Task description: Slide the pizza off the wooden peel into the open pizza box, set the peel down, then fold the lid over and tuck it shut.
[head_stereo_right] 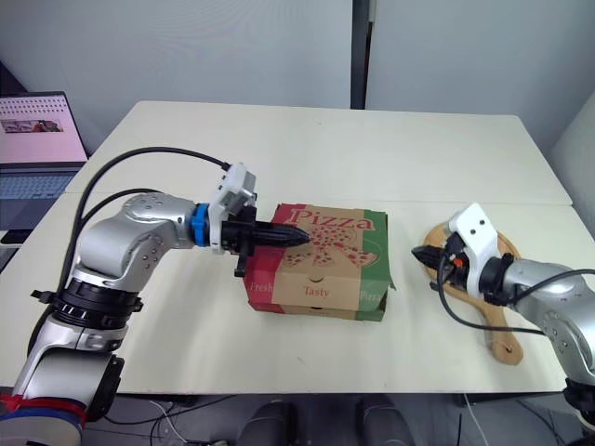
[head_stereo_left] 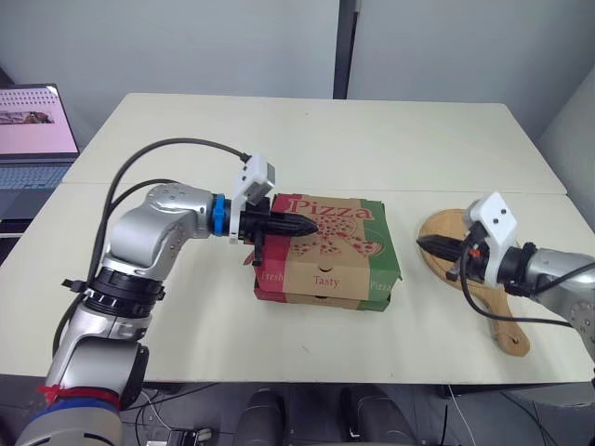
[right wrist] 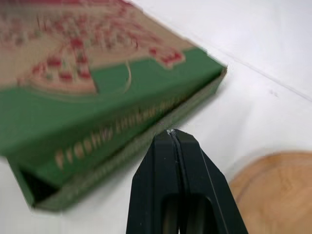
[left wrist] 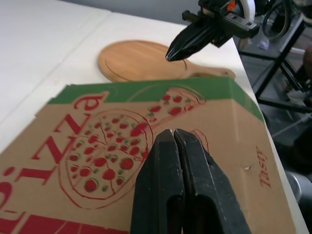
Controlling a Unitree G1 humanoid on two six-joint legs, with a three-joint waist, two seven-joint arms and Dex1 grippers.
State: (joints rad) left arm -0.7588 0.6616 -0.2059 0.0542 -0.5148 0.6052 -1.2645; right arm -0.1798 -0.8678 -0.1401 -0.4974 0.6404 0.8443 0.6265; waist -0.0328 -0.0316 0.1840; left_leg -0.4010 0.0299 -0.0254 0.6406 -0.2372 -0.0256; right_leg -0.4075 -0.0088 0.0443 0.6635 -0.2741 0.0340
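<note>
The pizza box [head_stereo_left: 330, 251] lies closed in the middle of the table, its printed lid [left wrist: 107, 151] down flat. My left gripper [head_stereo_left: 311, 225] is shut and rests over the lid's top, empty. To the right of the box the wooden peel [head_stereo_left: 465, 255] lies flat on the table, bare, with its handle [head_stereo_left: 507, 334] pointing toward the front edge. My right gripper [head_stereo_left: 423, 244] is shut and hovers over the peel's left rim, a short gap from the box's green side [right wrist: 112, 102]. The pizza is hidden inside the box.
An open laptop [head_stereo_left: 33, 139] stands off the table's left side. The cream table [head_stereo_left: 372, 139] stretches wide behind the box. A black cable [head_stereo_left: 158, 153] loops from my left arm.
</note>
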